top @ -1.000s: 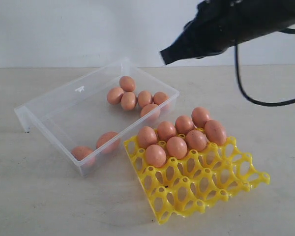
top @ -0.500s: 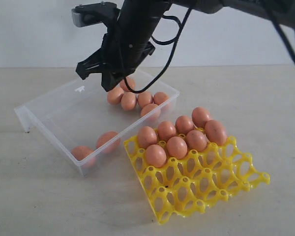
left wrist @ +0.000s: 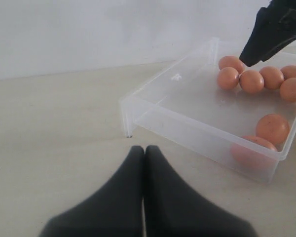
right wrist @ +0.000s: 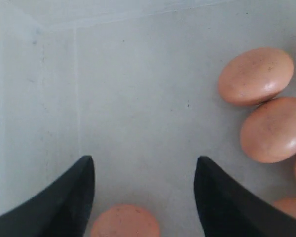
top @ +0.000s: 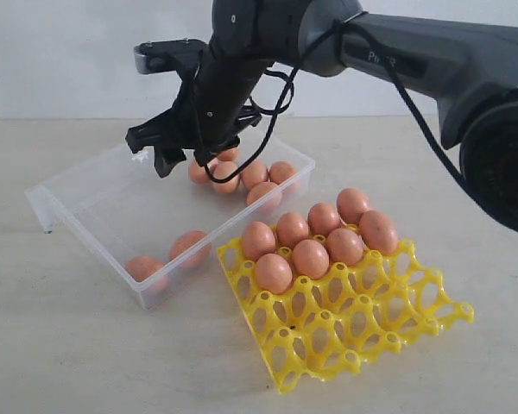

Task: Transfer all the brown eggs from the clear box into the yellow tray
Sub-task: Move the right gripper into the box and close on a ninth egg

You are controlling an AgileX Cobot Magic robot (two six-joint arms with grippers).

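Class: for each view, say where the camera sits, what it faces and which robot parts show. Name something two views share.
Exterior: off the arms, facing across the table at the clear box and yellow tray; shows the right arm and open right gripper.
Left wrist: low over the table, facing the box; shows the shut left gripper.
Right wrist: above the box, facing down at brown eggs; shows its open fingers.
Shared by exterior and left wrist: box, eggs, right gripper.

A pale, matte surface [top: 86, 362] is seen w/ two things set directly on it: the clear box [top: 125, 216] at left & the yellow tray [top: 363, 328] just beside it, at right.
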